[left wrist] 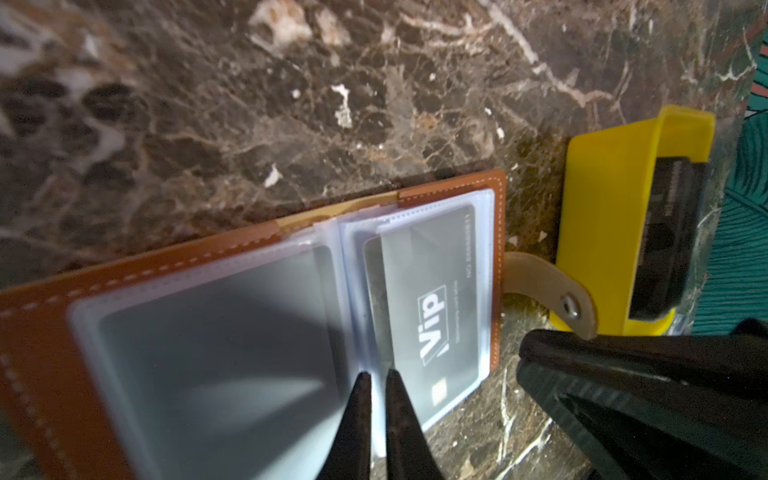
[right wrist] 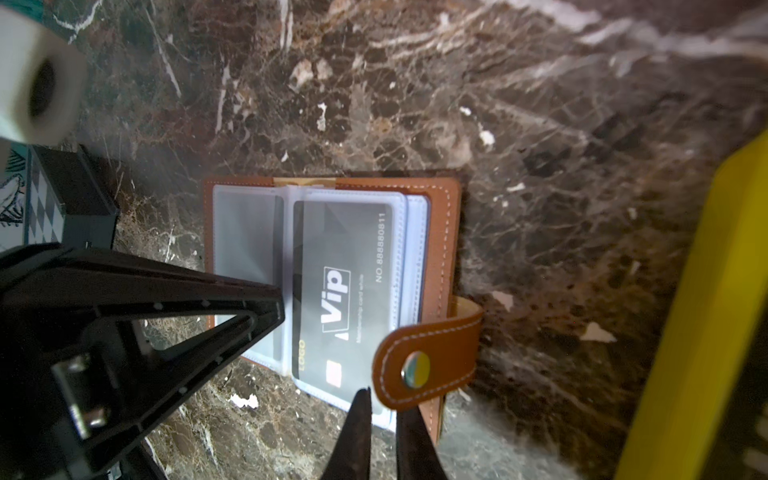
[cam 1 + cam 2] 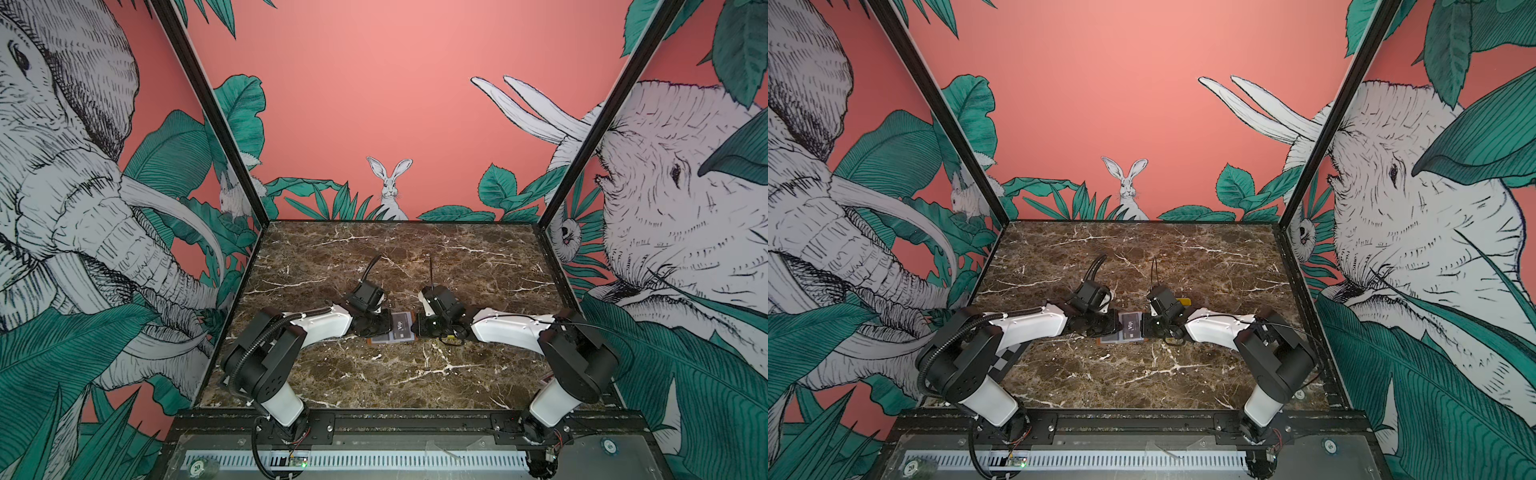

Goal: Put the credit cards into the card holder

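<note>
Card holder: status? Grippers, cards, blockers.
Left gripper shut on clear sleeve edge at spine; right gripper shut on card holder edge. Vip card in sleeve, spine-side edge looks uncovered. Snap tab resting on right gripper.

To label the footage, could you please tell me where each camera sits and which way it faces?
Top view: high in front, looking down on the table; both arms, left gripper, right gripper.
Top view: beside it, same outlook, same arms.
Left wrist: looks past its fingertips at the card holder.
Right wrist: likewise, from opposite side.
Wrists share: Vip card.
</note>
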`<act>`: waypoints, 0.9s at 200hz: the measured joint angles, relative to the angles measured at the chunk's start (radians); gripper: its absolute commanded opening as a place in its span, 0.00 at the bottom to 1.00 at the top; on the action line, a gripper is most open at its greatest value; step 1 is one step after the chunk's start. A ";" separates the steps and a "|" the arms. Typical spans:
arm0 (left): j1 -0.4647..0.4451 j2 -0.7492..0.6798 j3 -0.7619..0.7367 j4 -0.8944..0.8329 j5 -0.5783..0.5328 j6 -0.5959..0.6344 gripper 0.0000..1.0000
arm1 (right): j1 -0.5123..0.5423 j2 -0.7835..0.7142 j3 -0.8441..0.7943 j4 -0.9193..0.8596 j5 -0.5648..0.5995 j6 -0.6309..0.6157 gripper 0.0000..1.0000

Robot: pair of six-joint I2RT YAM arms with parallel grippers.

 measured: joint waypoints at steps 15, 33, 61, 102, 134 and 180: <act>-0.003 0.014 0.000 0.003 0.002 0.000 0.10 | -0.001 0.010 -0.004 0.015 -0.014 0.007 0.15; -0.005 0.019 0.004 0.004 0.003 0.000 0.10 | -0.004 0.015 -0.012 0.026 -0.027 0.012 0.17; -0.005 0.021 0.008 0.004 0.003 0.000 0.10 | -0.011 0.022 -0.012 0.033 -0.039 0.016 0.19; -0.005 0.025 0.008 0.005 0.003 -0.001 0.10 | -0.014 0.022 -0.013 0.050 -0.062 0.016 0.19; -0.009 0.026 0.008 0.009 0.003 -0.004 0.10 | -0.014 0.026 -0.013 0.068 -0.087 0.015 0.18; -0.011 0.020 0.004 0.019 0.003 -0.020 0.15 | -0.013 0.026 -0.013 0.097 -0.124 0.014 0.18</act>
